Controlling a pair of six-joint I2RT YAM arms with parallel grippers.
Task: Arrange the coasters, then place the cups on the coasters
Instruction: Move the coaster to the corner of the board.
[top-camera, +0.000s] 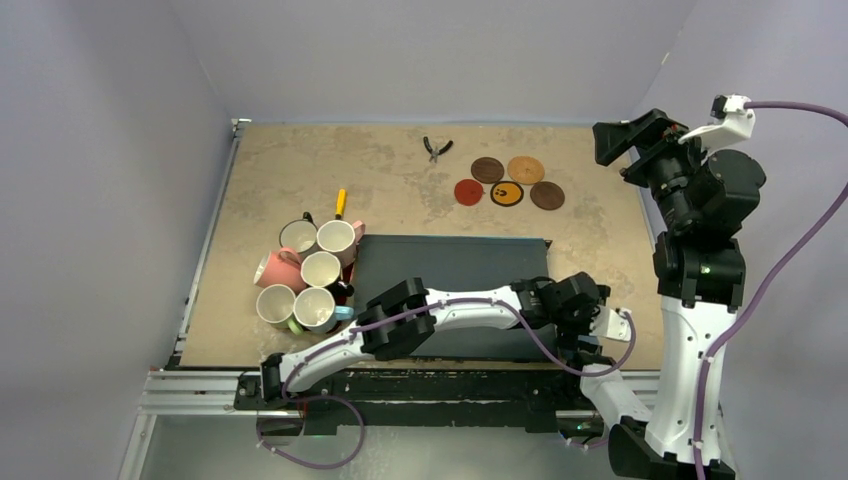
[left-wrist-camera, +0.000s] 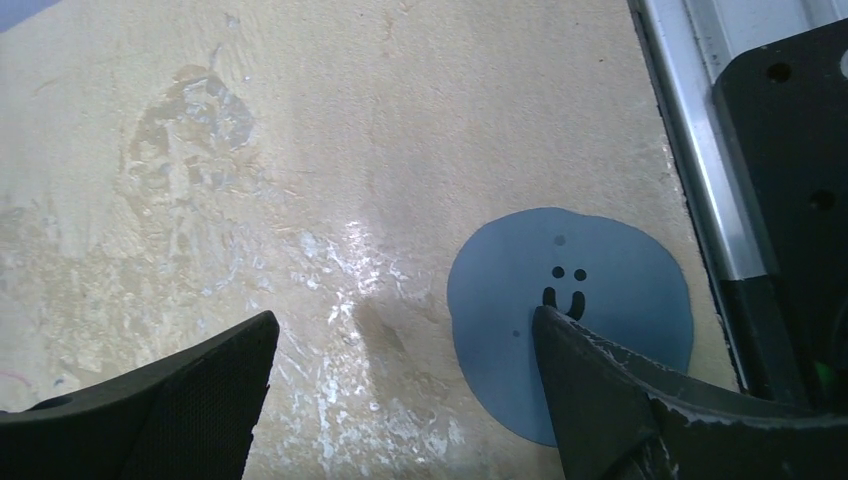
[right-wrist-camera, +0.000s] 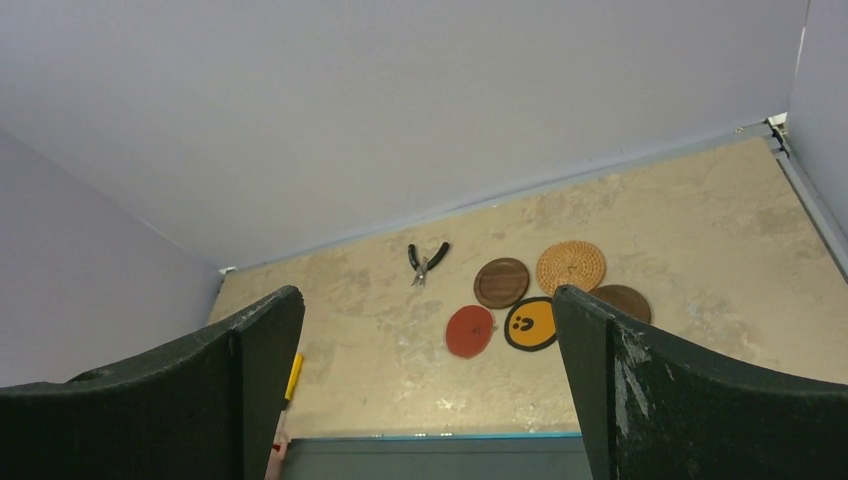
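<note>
Grey-blue coaster with black smiley, yellow coaster black-faced, red coaster

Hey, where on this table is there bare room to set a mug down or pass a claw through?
Bare tabletop lies at the far left, between the black-handled pliers and the table's left edge, behind the cluster of six mugs. A bare strip also runs between the dark rectangular mat and the five round coasters. Mugs and coasters are tightly bunched.

Pale lilac-grey walls close in three sides. Worktop: tan, mottled board, scuffed, with shiny worn patches. Aluminium rail along its left edge. Light soft, even.
</note>
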